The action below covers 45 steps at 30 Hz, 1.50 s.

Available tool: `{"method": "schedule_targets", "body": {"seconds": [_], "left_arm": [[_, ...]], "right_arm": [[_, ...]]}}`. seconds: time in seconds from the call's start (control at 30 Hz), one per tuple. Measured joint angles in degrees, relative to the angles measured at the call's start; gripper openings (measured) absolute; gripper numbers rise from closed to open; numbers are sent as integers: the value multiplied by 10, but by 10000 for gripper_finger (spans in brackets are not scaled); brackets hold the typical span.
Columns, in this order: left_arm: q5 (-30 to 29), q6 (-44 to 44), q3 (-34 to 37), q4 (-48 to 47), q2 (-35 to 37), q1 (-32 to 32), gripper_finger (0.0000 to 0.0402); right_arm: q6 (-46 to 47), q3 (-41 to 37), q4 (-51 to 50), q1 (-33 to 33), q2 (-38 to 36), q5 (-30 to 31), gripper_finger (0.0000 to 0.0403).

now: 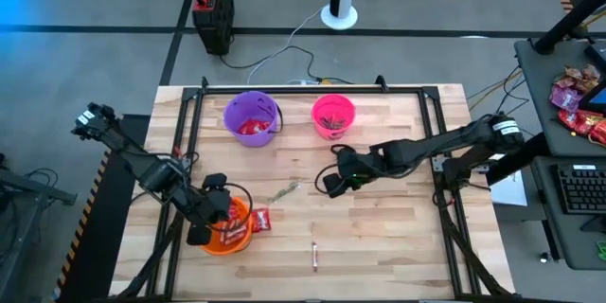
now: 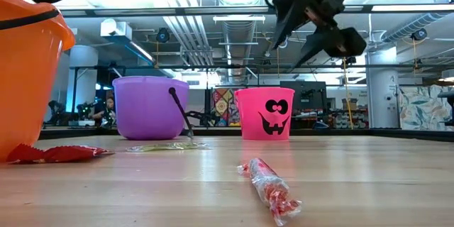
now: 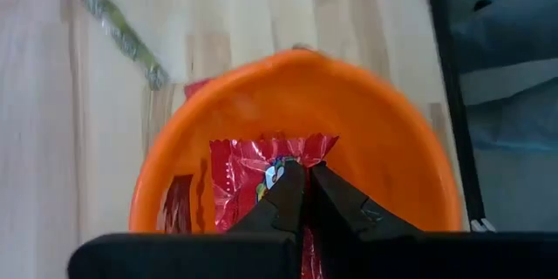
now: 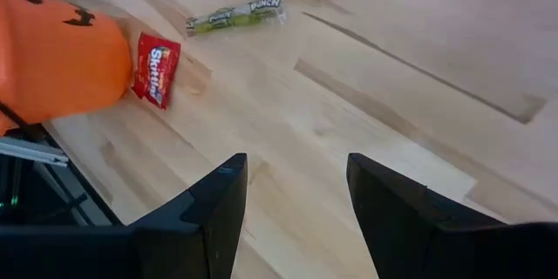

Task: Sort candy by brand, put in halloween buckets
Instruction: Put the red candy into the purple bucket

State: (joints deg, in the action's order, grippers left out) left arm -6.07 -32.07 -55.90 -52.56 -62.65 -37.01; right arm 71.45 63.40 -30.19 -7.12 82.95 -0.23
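Overhead, table-level, perhaps two wrist views.

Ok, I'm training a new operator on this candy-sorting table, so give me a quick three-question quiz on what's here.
1. True or false: the left pincer is shut above the round orange plastic bucket.
2. Which loose piece lies touching that bucket's outside: A) red squarish packet, B) green wrapped stick, C) pink wrapped stick?
3. Fill in: the right pincer is ____.

Key: 1 true; 2 A; 3 open.
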Motion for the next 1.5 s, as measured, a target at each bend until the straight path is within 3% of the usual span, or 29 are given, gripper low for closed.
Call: {"method": "schedule_targets", "body": {"seconds": [0.2, 0.4, 0.47, 0.67, 0.77, 0.87, 1.17, 1.3, 1.5], "left_arm": [[-45, 34, -8, -20, 18, -1, 0], [-259, 85, -14, -45, 75, 10, 0], [-305, 114, -14, -44, 106, 33, 0], [-312, 245, -9, 2, 176, 149, 0], [-263, 324, -3, 80, 185, 241, 0], [-166, 370, 4, 141, 169, 356, 0], [129, 415, 7, 141, 57, 694, 0], [192, 427, 2, 142, -1, 762, 0], [173, 430, -28, 141, -63, 769, 1]], "right_arm": [[5, 0, 21, -1, 24, -2, 192], [6, 1, 39, -1, 24, 26, 191], [6, 1, 58, -1, 23, 39, 191], [-21, 1, 104, 11, 23, 67, 191], [-53, 1, 106, 30, 23, 68, 191], [-98, 1, 116, 55, 22, 57, 191], [-282, 1, 133, 106, 22, -12, 192], [-330, 1, 132, 115, 21, -13, 192], [-355, 1, 131, 117, 21, -13, 192]]}}
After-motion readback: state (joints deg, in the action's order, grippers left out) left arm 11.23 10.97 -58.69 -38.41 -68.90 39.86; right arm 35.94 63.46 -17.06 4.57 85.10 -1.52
